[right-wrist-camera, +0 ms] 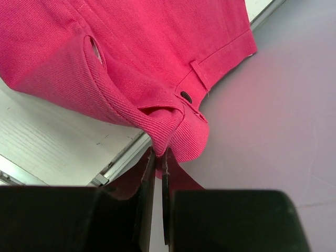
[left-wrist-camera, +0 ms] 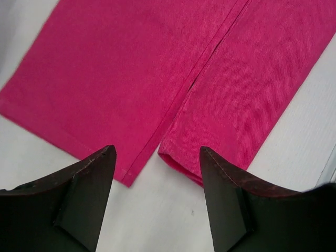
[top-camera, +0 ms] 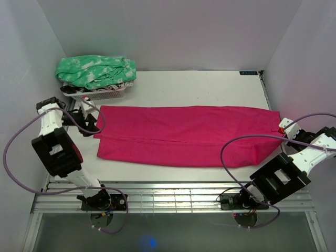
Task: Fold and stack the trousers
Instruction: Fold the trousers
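The magenta-pink trousers (top-camera: 184,134) lie flat and lengthwise across the table, legs side by side, with the hems at the left and the waist at the right. My left gripper (top-camera: 90,125) stands open just off the hem ends. In the left wrist view both leg hems (left-wrist-camera: 157,63) lie on the table ahead of the spread fingers (left-wrist-camera: 89,178), and nothing is between them. My right gripper (top-camera: 283,126) is shut on the waistband corner of the trousers (right-wrist-camera: 105,52). The fabric is pinched between the fingertips of this gripper (right-wrist-camera: 159,152) and lifted past the table's right edge.
A white basket (top-camera: 100,94) heaped with a green-and-white mottled garment (top-camera: 97,71) stands at the back left, close behind the left gripper. The metal rim of the table (right-wrist-camera: 121,157) and the right wall (right-wrist-camera: 273,131) are close to the right gripper.
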Robot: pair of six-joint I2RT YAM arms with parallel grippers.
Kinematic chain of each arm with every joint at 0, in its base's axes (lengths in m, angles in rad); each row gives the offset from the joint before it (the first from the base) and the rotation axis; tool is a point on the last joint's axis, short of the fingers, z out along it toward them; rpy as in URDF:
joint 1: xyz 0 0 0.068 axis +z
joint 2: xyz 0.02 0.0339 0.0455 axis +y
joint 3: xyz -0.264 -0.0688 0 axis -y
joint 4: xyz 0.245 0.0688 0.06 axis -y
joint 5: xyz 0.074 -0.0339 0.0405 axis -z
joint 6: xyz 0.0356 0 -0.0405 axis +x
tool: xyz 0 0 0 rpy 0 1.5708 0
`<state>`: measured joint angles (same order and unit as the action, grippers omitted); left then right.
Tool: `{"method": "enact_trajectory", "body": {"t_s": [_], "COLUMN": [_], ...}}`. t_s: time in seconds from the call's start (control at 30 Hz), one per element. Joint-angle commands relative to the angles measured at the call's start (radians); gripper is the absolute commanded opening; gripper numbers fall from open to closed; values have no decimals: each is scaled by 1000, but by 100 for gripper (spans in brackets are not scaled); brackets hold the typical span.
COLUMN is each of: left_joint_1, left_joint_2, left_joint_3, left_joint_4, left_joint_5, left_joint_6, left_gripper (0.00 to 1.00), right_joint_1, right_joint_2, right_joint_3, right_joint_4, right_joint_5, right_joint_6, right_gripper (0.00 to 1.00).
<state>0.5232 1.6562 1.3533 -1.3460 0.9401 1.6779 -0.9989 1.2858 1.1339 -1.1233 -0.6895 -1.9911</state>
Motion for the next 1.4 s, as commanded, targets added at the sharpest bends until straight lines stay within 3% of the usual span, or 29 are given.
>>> {"method": "enact_trajectory", "body": {"t_s": [0.0, 0.17, 0.43, 0.8, 0.9, 1.13, 1.17, 1.2, 1.37], "left_joint_1": [-83, -106, -138, -144, -146, -144, -138, -129, 13], "left_joint_2": [108, 250, 335, 338, 323, 255, 238, 219, 68], "left_joint_3": [78, 176, 230, 121, 93, 50, 53, 59, 164], "left_joint_4": [-58, -56, -58, -59, -58, -58, -59, -59, -59], "left_joint_5": [-79, -132, -207, -225, -224, -175, -161, -144, 40], "left_joint_6": [-248, -346, -376, -362, -348, -317, -314, -316, -389], "left_gripper": [74, 77, 79, 80, 76, 24, 7, 0, 0], "right_joint_1": [5, 5, 5, 6, 6, 6, 6, 6, -4], "right_joint_2": [10, 26, 32, 23, 20, 15, 15, 15, 89], "right_joint_3": [20, 29, 17, 7, 6, 6, 10, 18, 156], "right_joint_4": [11, 16, 31, 36, 36, 39, 42, 48, 31], "right_joint_5": [10, 24, 39, 45, 50, 48, 47, 45, 19], "right_joint_6": [-209, -206, -212, -224, -227, -227, -218, -206, -72], "right_gripper": [8, 8, 8, 8, 8, 8, 8, 8, 8]}}
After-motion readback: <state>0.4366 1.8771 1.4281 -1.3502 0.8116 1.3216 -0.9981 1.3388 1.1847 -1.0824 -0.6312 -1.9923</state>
